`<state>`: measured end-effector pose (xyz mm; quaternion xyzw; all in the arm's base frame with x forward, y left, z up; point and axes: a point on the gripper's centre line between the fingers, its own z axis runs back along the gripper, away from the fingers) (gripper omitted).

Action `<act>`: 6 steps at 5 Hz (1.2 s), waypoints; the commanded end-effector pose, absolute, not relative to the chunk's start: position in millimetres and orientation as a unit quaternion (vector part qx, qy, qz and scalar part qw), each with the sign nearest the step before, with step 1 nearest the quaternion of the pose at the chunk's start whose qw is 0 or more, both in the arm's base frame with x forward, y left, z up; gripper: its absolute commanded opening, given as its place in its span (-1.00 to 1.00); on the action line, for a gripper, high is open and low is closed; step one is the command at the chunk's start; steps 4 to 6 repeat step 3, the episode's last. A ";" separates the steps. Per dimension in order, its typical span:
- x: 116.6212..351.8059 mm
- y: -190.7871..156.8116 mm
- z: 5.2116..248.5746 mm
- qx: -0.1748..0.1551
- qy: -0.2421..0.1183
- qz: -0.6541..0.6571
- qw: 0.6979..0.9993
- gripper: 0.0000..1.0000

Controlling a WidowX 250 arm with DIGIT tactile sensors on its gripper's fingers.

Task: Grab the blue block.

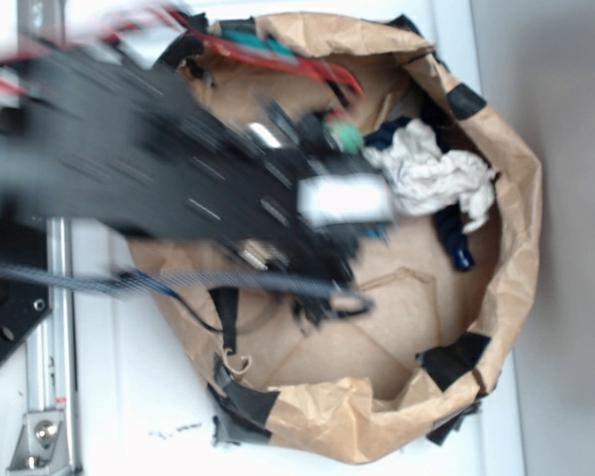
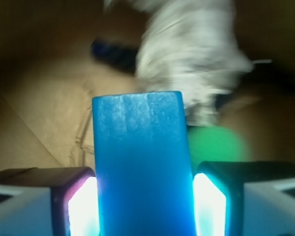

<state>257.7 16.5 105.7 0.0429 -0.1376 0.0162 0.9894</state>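
In the wrist view the blue block [image 2: 142, 162] stands between my two fingers, smooth and deep blue, its top edge near the frame's middle. My gripper [image 2: 144, 209] is shut on it, a pad pressed against each side. A green ball [image 2: 217, 143] lies just behind the block to the right. In the exterior view my blurred black arm reaches over the paper bag and the gripper [image 1: 343, 213] hangs above the bag's middle; the block is hidden there. The green ball [image 1: 347, 137] shows beside the arm.
A crumpled white cloth [image 1: 431, 178] lies in the brown paper bag [image 1: 496, 297], also in the wrist view [image 2: 187, 54]. A dark blue cloth [image 1: 454, 238] lies beside it. The bag's walls rise all around. A metal rail [image 1: 50, 367] runs at the left.
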 end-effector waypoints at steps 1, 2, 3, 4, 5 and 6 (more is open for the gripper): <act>263.9 1.5 171.2 0.024 -0.081 -0.009 0.996 -1.00; 266.2 -13.8 176.4 0.015 -0.064 -0.038 0.997 -1.00; 247.6 -17.1 182.2 0.020 -0.066 -0.046 0.997 -1.00; 247.6 -17.1 182.2 0.020 -0.066 -0.046 0.997 -1.00; 247.6 -17.1 182.2 0.020 -0.066 -0.046 0.997 -1.00; 247.6 -17.1 182.2 0.020 -0.066 -0.046 0.997 -1.00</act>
